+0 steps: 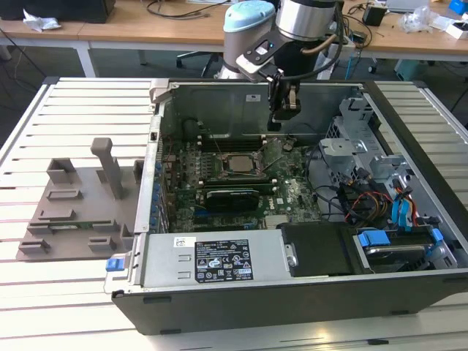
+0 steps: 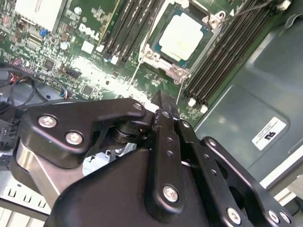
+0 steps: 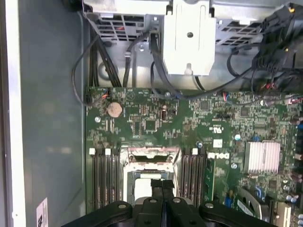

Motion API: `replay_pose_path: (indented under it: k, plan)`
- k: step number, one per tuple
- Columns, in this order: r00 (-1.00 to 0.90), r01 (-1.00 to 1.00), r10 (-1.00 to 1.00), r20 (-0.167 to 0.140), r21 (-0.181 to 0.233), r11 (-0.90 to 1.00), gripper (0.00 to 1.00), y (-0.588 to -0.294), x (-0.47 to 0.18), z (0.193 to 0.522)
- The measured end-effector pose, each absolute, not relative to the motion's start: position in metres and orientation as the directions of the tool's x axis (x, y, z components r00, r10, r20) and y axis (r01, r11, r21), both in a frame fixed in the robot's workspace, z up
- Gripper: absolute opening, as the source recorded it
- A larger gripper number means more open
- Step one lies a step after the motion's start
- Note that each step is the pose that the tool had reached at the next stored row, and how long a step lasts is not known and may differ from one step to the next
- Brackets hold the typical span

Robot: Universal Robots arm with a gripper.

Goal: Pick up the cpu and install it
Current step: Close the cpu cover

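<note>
The cpu lies flat in the motherboard socket, its silver-grey top facing up; in the exterior view it is the pale square in the middle of the green board. My gripper hangs inside the open computer case, above the board and toward the exterior view's right of the socket. Both wrist views show the black fingers pressed together with nothing between them, gripper and gripper. In the first wrist view the fingertips cover part of the cpu.
A grey plastic tray with an upright post sits on the slatted table at the exterior view's left. Memory slots flank the socket. Drive cages and cables crowd the case's right side. A power supply lines the near wall.
</note>
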State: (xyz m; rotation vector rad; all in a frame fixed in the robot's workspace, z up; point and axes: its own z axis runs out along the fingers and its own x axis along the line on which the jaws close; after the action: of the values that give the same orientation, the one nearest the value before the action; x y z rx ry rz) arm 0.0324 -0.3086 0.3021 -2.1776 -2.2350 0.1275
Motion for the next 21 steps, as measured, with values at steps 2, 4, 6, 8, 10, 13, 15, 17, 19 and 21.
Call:
replay_pose_path:
  k: [2,4,6,8,10,13,15,17,19,21]
  plan:
    - [-0.028,0.997,0.999,-0.044,-0.071,0.024,0.1,-0.309,0.035,0.302]
    - [-0.028,0.997,0.999,-0.044,-0.071,0.024,0.1,-0.309,0.037,0.302]
    - [-0.028,0.997,0.999,-0.044,-0.071,0.024,0.1,-0.309,0.039,0.302]
    - [-0.028,0.997,0.999,-0.044,-0.071,0.024,0.1,-0.309,0.042,0.302]
    - [-0.028,0.997,0.999,-0.044,-0.071,0.024,0.1,-0.309,0.045,0.301]
    - [-0.028,0.997,0.999,-0.044,-0.072,0.024,0.1,-0.309,0.05,0.298]
    - [-0.028,0.997,0.999,-0.044,-0.073,0.024,0.1,-0.308,0.053,0.295]
    - [-0.028,0.997,0.999,-0.044,-0.073,0.025,0.1,-0.308,0.057,0.293]
    - [-0.028,0.997,0.999,-0.044,-0.073,0.024,0.1,-0.308,0.059,0.29]
    - [-0.028,0.997,0.999,-0.044,-0.073,0.024,0.1,-0.308,0.06,0.288]
